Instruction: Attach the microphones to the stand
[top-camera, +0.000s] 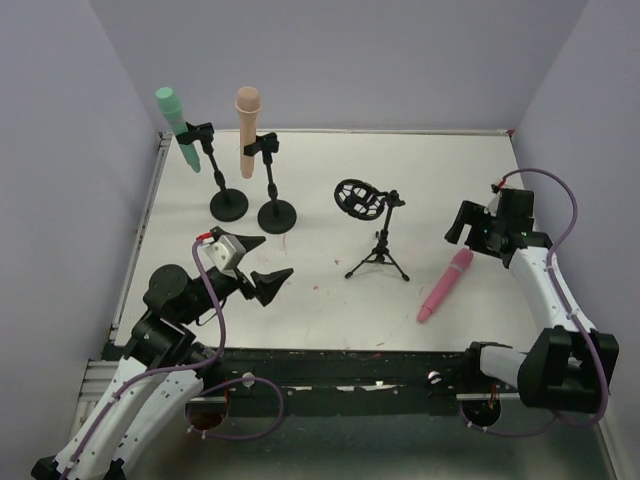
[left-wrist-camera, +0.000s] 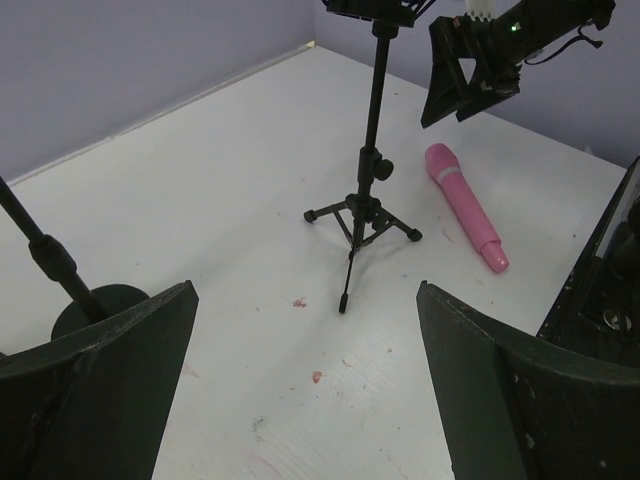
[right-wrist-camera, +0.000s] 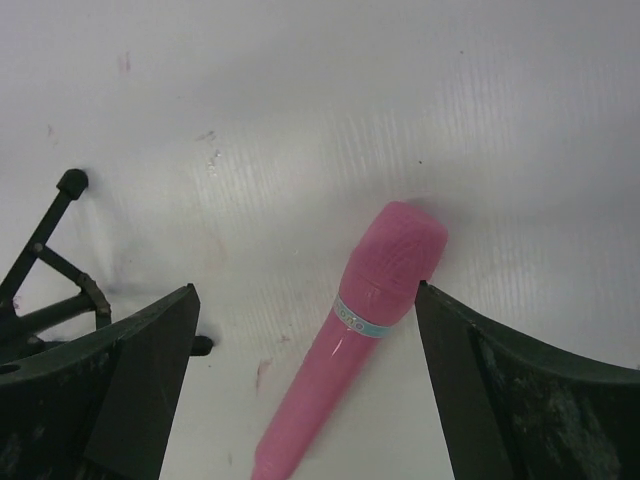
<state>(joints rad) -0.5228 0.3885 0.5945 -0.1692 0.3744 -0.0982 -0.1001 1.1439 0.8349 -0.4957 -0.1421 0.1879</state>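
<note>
Pink microphone lies flat on table just right of empty tripod stand, right gripper hangs over its head end with jaws wide and empty, left gripper also wide, so best lower straight and clamp mid-handle squarely to avoid rolling it.

Overhead and wrist views share pink microphone.
</note>
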